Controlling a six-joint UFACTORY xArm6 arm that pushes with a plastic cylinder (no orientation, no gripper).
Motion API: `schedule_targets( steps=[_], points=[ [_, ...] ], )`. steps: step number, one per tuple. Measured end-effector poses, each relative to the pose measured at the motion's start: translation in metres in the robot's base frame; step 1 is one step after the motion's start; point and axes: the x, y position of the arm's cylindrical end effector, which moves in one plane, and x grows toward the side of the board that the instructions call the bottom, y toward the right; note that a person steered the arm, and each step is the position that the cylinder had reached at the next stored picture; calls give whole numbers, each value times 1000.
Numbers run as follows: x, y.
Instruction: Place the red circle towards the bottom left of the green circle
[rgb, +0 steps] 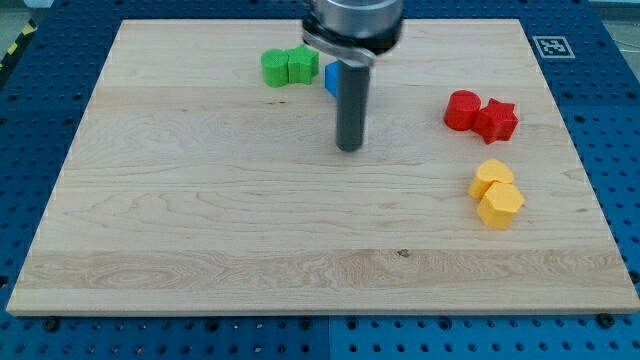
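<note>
My tip (349, 148) on table (200, 220), mid-board, touching nothing; red circle (462, 109) right, green circle (275, 68) upper left.

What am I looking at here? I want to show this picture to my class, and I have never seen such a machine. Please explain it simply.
This is a robot arm seen by one camera, looking down at a slant on a wooden board that lies on a blue perforated table. The arm has no hand: it ends in a dark rod, and my tip slides along the board to push blocks. Nothing is held.

At the view's top lie a green circle and a second green block, touching. A blue block sits half hidden behind the rod. At the view's right lie the red circle and a red star, touching, with two yellow blocks below them.

The tip stands near the middle, touching no block, below the blue one.
</note>
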Motion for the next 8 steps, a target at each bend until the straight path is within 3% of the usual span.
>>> schedule_targets(
  steps=[2,4,6,7,8],
  points=[
    [13,124],
    [-14,230],
    [-75,198],
    [-72,147],
    [-39,94]
  ],
)
